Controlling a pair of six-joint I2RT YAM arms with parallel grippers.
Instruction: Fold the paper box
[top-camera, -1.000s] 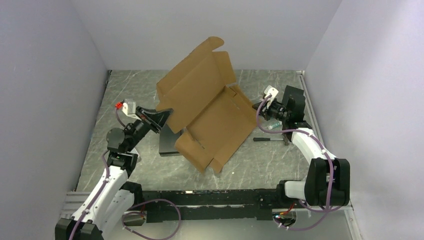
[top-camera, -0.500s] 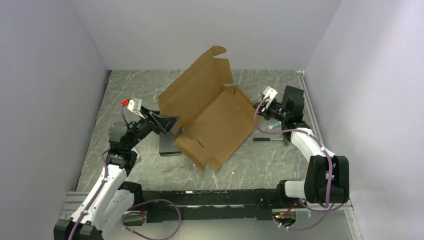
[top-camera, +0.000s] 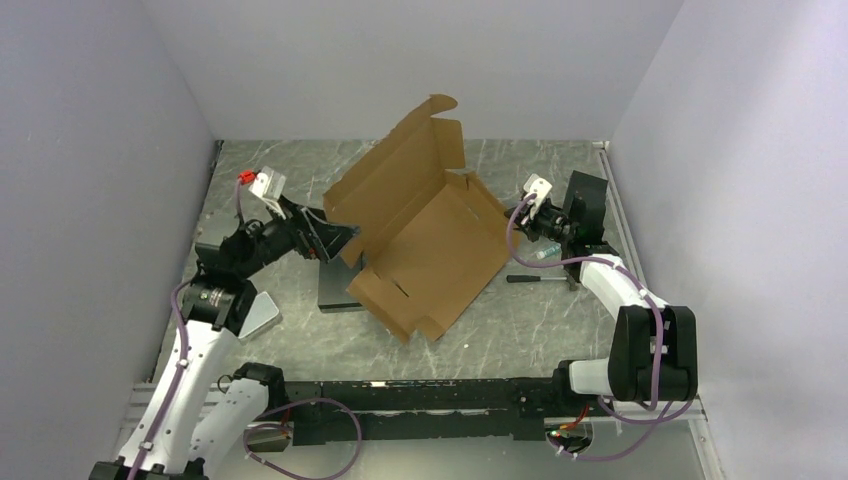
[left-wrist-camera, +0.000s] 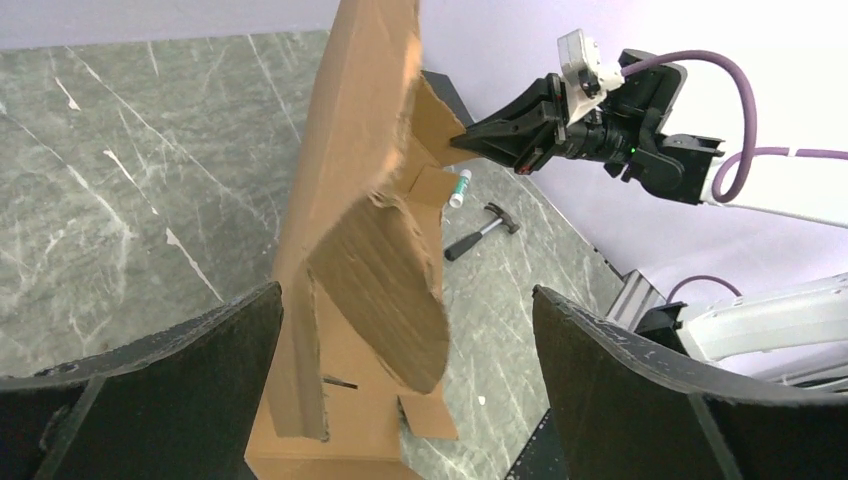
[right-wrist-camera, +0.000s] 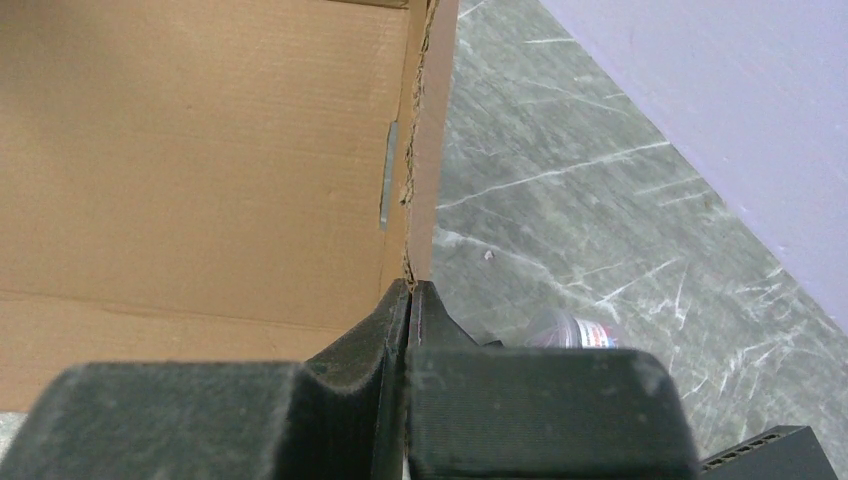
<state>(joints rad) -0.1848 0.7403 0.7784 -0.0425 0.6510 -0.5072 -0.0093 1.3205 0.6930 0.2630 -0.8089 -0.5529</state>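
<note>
- Since the paper box (top-camera: 430, 235) is light, stiff corrugated cardboard that hinges at its creases, we'd grip flap edges, not panels.
- It stands half-open and tilted, just right of the black block (top-camera: 335, 292) and partly over it.
- Right gripper (right-wrist-camera: 410, 290) is pinched on the box's wall edge. Left gripper (left-wrist-camera: 405, 292) is spread wide, holding nothing.
- Hammer (top-camera: 538, 279) and small tube (top-camera: 545, 256) lie well right of the block, past the box, and may snag a lowering panel.

The paper box (top-camera: 425, 235) hid part of a dark flat block (top-camera: 335, 292) on the bench (top-camera: 480, 330). In the left wrist view the box's top was cut off by the upper edge. The right tool (right-wrist-camera: 411, 285) covered the lower part of a small bottle (right-wrist-camera: 572, 326), its label unreadable.
</note>
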